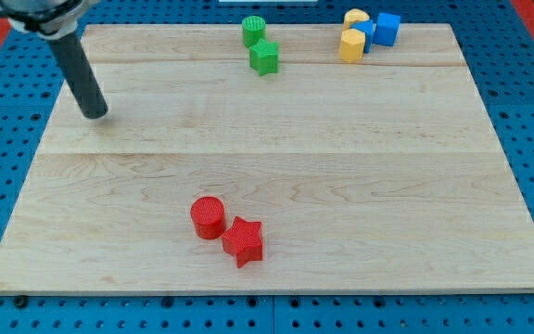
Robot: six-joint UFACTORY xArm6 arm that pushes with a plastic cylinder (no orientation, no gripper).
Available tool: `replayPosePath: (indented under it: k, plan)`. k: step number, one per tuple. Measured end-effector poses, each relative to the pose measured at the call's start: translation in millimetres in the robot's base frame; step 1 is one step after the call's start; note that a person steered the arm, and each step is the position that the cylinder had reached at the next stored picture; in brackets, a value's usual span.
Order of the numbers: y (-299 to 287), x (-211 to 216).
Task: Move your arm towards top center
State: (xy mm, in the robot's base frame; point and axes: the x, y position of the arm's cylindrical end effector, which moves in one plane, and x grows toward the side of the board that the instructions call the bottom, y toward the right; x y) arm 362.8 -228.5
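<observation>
The tip [95,113] is seen at the tabletop's [276,176] upper left, touching no block, a bare rod with nothing pinched; top centre lies to the view's right and slightly up, by the green cylinder [253,30] and green star [264,57].

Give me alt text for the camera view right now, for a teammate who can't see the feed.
My tip rests on the wooden board near the view's upper left, apart from every block. At the view's top sit a green cylinder and green star, with two yellow blocks and two blue blocks further right. A red cylinder and red star touch near the view's bottom.
</observation>
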Motion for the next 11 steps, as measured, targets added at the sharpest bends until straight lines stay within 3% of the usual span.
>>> replayPosePath:
  k: [1,5,6,7,8,10,11]
  plan:
    - [0.0,-33.7]
    - [-10.5,-101.7]
    - [2.8,-138.0]
    - [55.9,-171.5]
    - [60.8,-171.5]
    - [186.1,-170.7]
    - [199.9,-170.7]
